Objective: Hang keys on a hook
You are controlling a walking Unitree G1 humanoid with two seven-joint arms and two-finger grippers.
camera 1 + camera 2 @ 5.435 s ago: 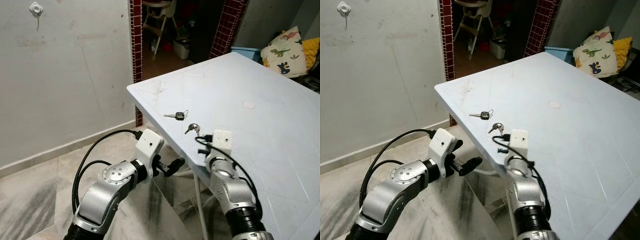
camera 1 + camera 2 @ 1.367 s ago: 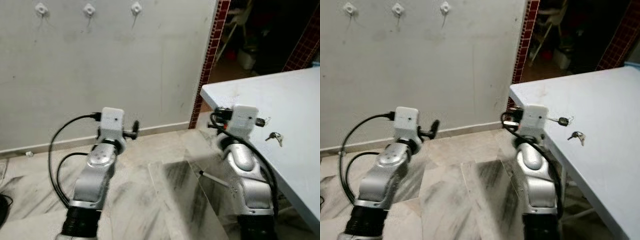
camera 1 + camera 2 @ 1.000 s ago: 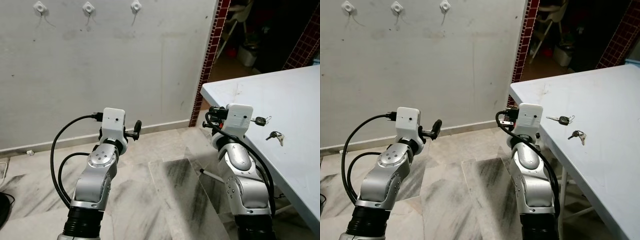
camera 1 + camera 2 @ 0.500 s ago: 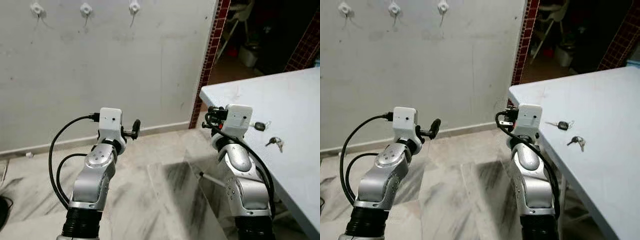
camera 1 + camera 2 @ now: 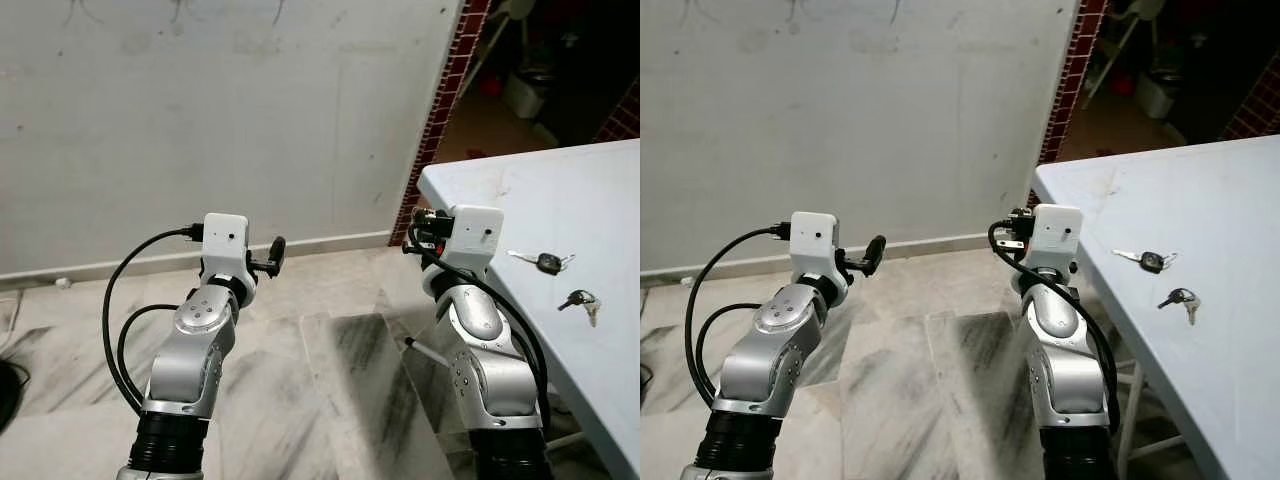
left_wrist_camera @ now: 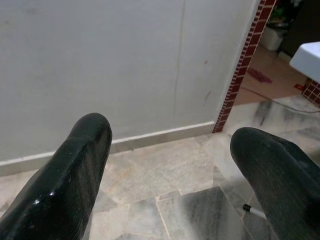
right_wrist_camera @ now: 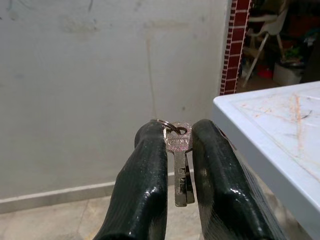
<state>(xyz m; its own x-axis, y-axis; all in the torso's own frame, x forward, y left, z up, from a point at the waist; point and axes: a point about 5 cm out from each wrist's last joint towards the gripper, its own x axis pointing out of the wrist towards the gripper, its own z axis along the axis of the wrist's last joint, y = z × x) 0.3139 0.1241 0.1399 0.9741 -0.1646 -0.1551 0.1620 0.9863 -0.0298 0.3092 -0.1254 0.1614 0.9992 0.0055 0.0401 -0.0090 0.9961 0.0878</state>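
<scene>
My right gripper (image 7: 179, 131) is shut on a small bunch of silver keys (image 7: 179, 165) on a ring, which hangs down between the fingers. In the eye views that gripper (image 5: 420, 230) is held up beside the corner of the white table (image 5: 600, 190), facing the grey wall (image 5: 250, 120). My left gripper (image 5: 272, 255) is raised at the same height, open and with nothing in it, its fingers (image 6: 85, 150) wide apart. Thin dark tails below the wall hooks (image 5: 278, 10) reach the picture's top edge.
Two more keys lie on the table: a black-headed one (image 5: 543, 262) and a smaller set (image 5: 580, 299). A red brick pillar (image 5: 445, 110) marks a dark doorway at the right. Marble floor (image 5: 330, 380) lies between me and the wall. A black cable (image 5: 5, 380) lies at the far left.
The view has tipped down, so the wall hooks have slid off the top and the table keys sit further right. Both arms have moved since the first pictures, the right still on the keys.
</scene>
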